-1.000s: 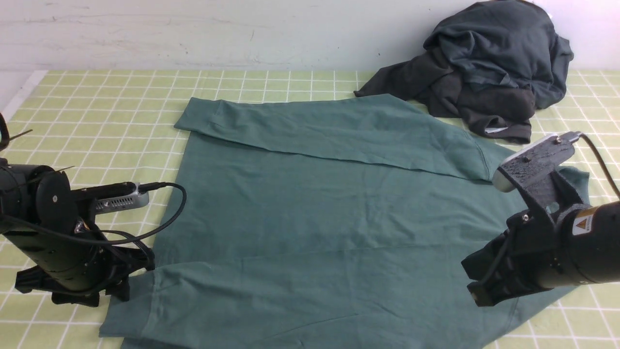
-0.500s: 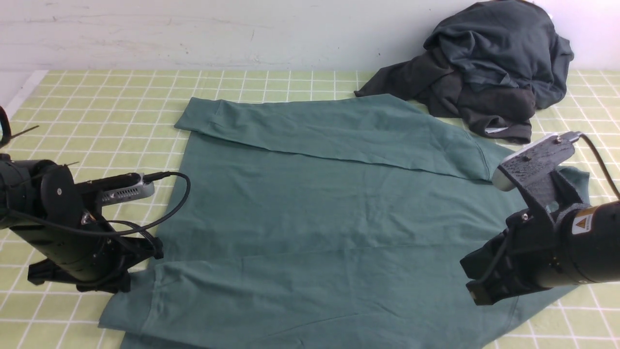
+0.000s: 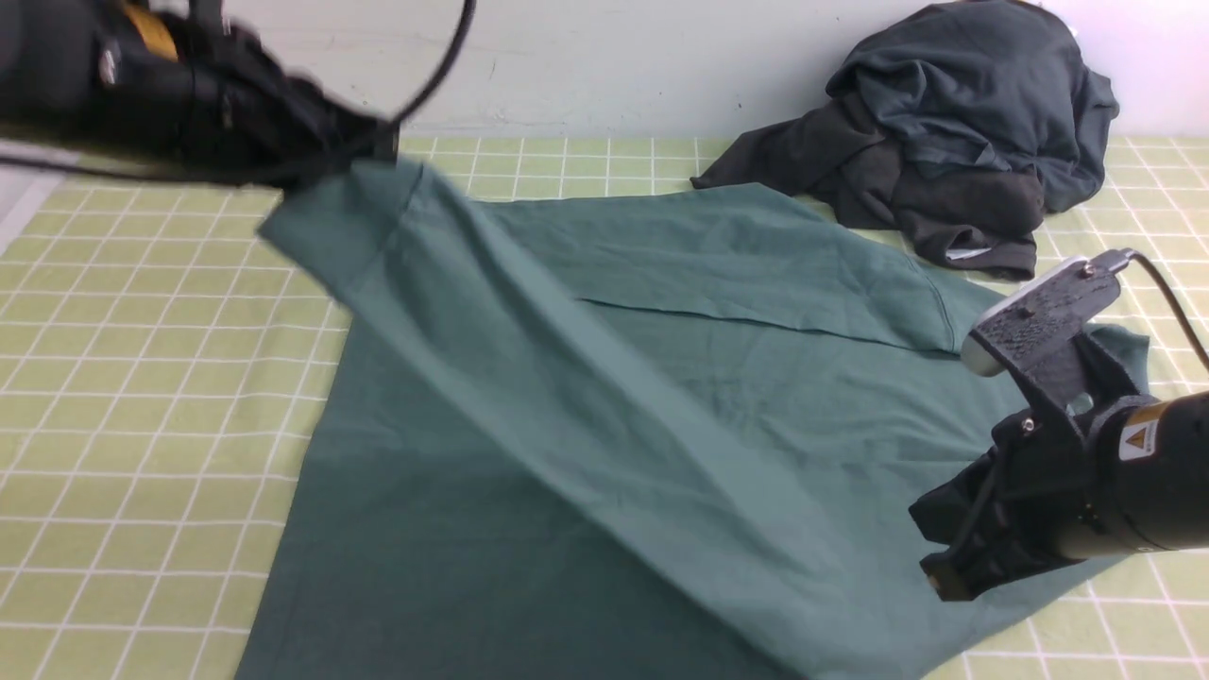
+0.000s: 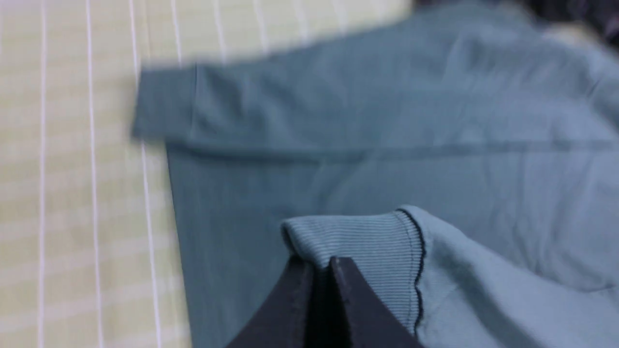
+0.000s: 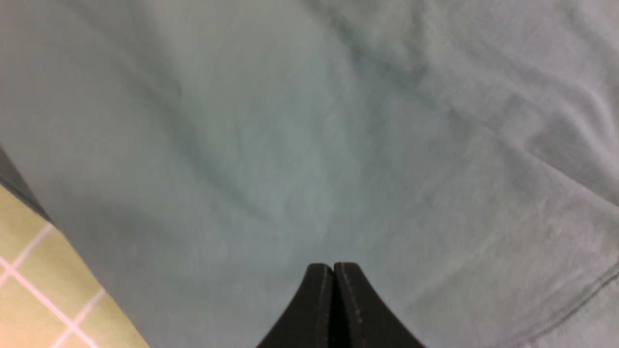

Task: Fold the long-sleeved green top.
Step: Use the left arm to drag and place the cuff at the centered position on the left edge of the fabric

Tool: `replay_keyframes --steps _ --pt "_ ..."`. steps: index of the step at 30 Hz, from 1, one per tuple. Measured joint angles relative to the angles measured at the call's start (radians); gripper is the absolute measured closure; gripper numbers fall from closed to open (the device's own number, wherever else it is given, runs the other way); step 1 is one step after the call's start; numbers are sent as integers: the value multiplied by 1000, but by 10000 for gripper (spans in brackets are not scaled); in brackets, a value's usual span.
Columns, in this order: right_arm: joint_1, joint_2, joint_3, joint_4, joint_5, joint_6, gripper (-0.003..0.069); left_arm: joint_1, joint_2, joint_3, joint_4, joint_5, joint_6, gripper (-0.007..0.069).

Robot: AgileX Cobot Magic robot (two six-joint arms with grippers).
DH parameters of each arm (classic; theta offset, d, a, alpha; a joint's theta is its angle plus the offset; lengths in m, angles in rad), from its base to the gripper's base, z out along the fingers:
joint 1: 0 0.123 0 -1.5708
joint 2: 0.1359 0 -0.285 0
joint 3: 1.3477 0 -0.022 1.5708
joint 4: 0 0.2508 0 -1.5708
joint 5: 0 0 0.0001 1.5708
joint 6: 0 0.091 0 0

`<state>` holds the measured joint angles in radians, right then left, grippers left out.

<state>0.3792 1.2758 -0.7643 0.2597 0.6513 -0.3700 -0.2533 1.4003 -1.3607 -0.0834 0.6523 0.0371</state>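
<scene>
The green long-sleeved top (image 3: pixel 718 416) lies spread on the checked cloth. Its far sleeve (image 3: pixel 718 255) is folded across the body. My left gripper (image 3: pixel 378 156) is raised at the far left, blurred, and shut on the ribbed cuff (image 4: pixel 358 241) of the near sleeve (image 3: pixel 491 321). That sleeve stretches up diagonally from the near right of the top. In the left wrist view, the left gripper (image 4: pixel 316 263) pinches the cuff's edge. My right gripper (image 3: pixel 940 578) is shut low over the top's near right part. The right gripper (image 5: pixel 333 266) holds nothing, with only fabric beyond its tips.
A heap of dark charcoal garments (image 3: pixel 954 123) lies at the back right, touching the top's far edge. The yellow-green checked tablecloth (image 3: pixel 142 378) shows to the left and along the front right corner. A pale wall (image 3: pixel 567 57) bounds the far side.
My left gripper shut on the near sleeve's cuff at the front left, then swung it up and away to the far left, pulling the sleeve into a diagonal. The right arm barely moved.
</scene>
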Motion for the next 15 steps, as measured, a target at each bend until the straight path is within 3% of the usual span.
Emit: replay_keyframes --steps 11,13,15 --pt "0 -1 0 -68 0 0 666 109 413 -142 2 9 8 604" --pt "0 -1 0 -69 0 0 665 125 506 -188 7 27 8 585" --pt "0 -1 0 -70 -1 0 663 148 634 -306 12 89 6 516"
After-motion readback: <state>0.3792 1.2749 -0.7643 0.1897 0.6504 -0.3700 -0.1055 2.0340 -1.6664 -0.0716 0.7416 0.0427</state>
